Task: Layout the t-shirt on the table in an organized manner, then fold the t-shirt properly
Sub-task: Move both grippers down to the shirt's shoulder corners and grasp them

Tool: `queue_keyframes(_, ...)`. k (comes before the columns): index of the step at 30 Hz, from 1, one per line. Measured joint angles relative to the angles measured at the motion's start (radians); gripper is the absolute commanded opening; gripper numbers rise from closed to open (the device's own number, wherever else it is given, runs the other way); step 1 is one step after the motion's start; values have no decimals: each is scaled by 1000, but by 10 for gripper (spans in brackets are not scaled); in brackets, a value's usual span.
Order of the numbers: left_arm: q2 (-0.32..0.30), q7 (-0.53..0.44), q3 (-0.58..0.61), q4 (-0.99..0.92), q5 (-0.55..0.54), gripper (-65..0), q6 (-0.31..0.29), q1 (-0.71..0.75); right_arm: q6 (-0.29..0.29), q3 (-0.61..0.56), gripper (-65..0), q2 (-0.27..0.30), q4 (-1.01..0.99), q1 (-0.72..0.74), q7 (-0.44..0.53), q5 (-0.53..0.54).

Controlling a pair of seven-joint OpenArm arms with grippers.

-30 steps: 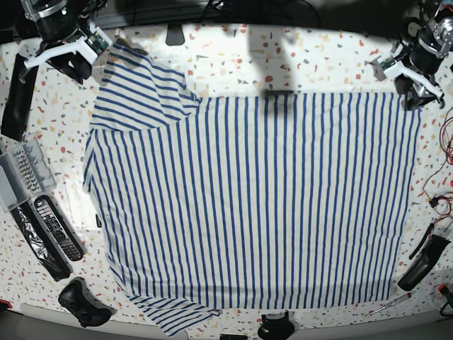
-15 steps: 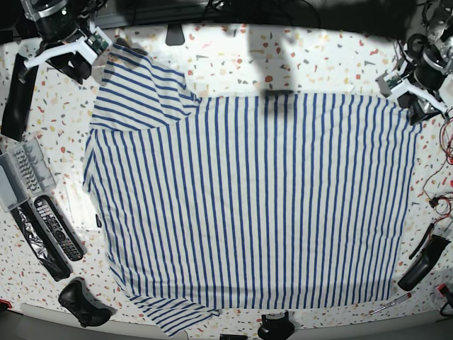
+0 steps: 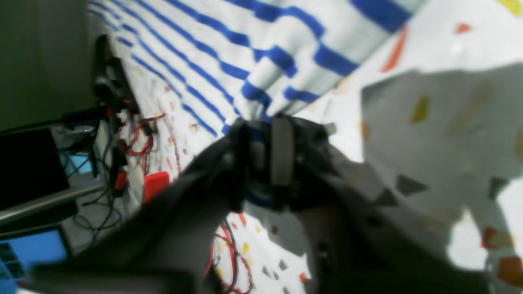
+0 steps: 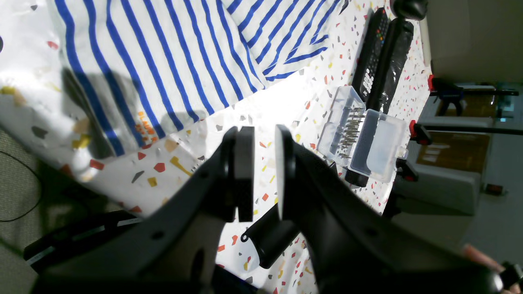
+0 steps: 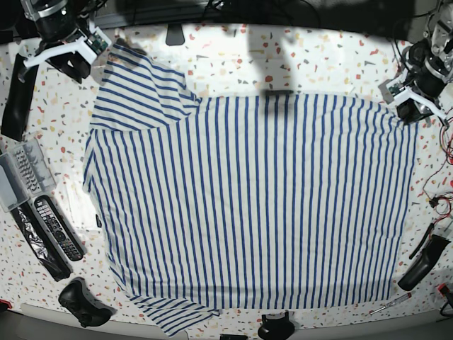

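No text, brand or number can be read in any of my views. In my right wrist view a small orange print shows on the white, blue-striped cloth t-shirt (image 4: 147, 61) near its edge, too blurred to read. The key markings on the black remote control (image 4: 369, 53) are too small to make out.

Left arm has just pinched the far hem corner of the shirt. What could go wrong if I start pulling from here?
1. The left gripper is shut on only a small bunched pinch at the corner of the t-shirt; a pull may slip it free.
2. The right gripper holds nothing, jaws slightly apart over the table, so a one-sided pull could skew the shirt.
3. Red wires lie beside that corner and might snag.
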Motion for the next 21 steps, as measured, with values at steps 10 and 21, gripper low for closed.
queue_keyframes(10, 0, -1, 0, 0, 8, -650, 1, 1, 0, 0, -469, 0, 0, 0, 0, 0)
queue_keyframes(21, 0, -1, 0, 0, 8, -650, 1, 1, 105, -2, -351, 101, -42, -16, 9, -181)
